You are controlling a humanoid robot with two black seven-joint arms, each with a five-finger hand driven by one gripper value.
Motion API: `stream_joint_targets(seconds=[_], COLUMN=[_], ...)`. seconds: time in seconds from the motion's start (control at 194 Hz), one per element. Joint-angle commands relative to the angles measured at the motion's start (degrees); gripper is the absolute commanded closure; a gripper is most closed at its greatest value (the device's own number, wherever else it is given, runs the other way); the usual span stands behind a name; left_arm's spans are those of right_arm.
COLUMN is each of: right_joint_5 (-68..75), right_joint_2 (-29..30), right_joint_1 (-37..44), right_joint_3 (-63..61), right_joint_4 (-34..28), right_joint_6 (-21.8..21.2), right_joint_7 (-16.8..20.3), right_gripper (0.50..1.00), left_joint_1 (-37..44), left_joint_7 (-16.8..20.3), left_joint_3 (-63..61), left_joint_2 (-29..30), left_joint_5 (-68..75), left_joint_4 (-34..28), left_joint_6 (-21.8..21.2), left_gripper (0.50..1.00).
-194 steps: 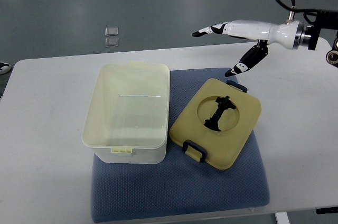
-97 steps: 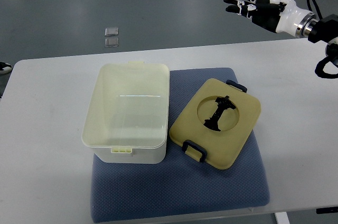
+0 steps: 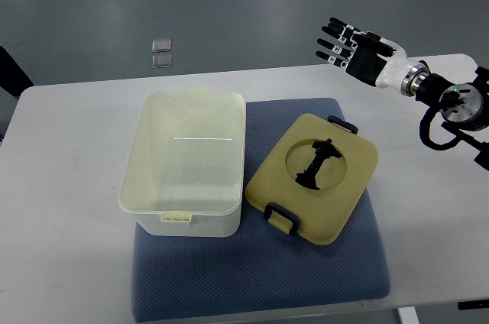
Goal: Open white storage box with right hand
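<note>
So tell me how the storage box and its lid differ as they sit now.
The storage box is a pale, deep tub standing upright with its top open; the lid is a flatter, yellower panel lying turned at an angle beside it. The lid has dark latches and a round recess with a black handle; the box shows only small pale tabs. Both rest on the blue mat.

The right hand [image 3: 357,55] is white-shelled, with black-jointed fingers and black cabling.
</note>
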State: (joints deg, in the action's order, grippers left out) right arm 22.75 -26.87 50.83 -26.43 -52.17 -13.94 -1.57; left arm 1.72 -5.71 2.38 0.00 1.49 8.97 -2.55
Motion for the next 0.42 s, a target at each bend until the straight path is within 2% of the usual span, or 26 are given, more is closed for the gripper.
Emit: stream_joint_targets(seconds=[0.0,0.418], right_joint_5=[-0.5,-0.8], right_joint_2=[0.6,2.9], right_joint_1=[-0.7,-1.0], right_joint_3=[0.1,0.0], right_joint_4=[-0.1,0.0], right_joint_6=[-0.1,-0.6], right_joint_7=[-0.5,-0.6], right_gripper=[0.570,0.570], left_joint_1=[0.0,0.0], left_joint_7=[0.0,0.0], left_joint_3=[0.1,0.0], left_joint_2=[0.0,0.0], left_joint_5=[0.0,0.0], left_joint_4=[0.0,0.0], left_joint_6=[0.0,0.0], left_gripper=[0.500,0.500])
